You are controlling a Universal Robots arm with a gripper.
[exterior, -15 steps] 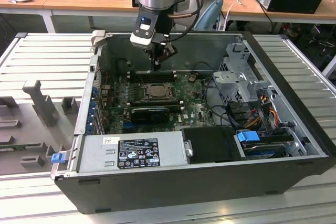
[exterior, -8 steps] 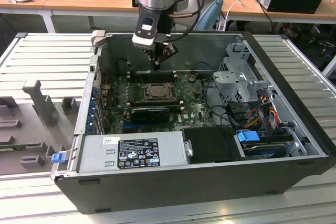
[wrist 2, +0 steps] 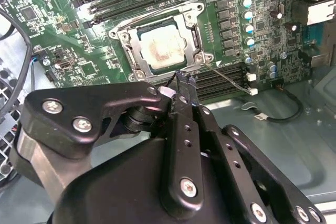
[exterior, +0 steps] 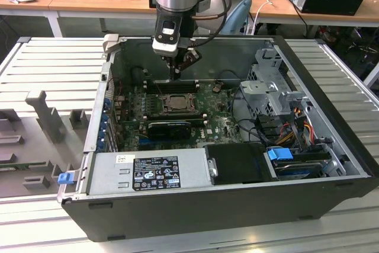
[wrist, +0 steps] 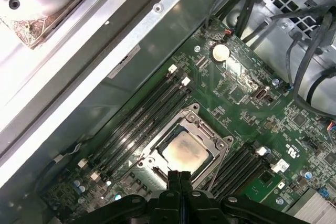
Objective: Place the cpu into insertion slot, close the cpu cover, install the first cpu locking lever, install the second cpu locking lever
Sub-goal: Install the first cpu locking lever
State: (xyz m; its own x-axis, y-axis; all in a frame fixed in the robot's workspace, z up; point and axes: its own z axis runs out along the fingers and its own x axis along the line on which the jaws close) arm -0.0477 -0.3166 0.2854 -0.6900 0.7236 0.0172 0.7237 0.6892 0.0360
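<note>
The pale silver-beige cpu [wrist 2: 161,50] [wrist: 184,150] lies flat in the insertion slot [exterior: 176,103] on the green board. The grey cpu cover [wrist 2: 195,34] [wrist: 206,128] is down around it, framing the chip. A thin metal locking lever [wrist 2: 227,77] sticks out from the socket corner across the black memory slots. My gripper [exterior: 176,75] [wrist 2: 181,83] [wrist: 179,174] is shut with nothing visibly held. Its tips hang just above the socket's edge, close to where that lever starts.
Long black memory slots [wrist: 149,114] flank the socket on both sides. The case's metal wall [wrist: 105,77] stands just beyond them. A drive cage and cable bundle [exterior: 278,105] fill the exterior view's right, and the power supply [exterior: 151,173] sits at the front.
</note>
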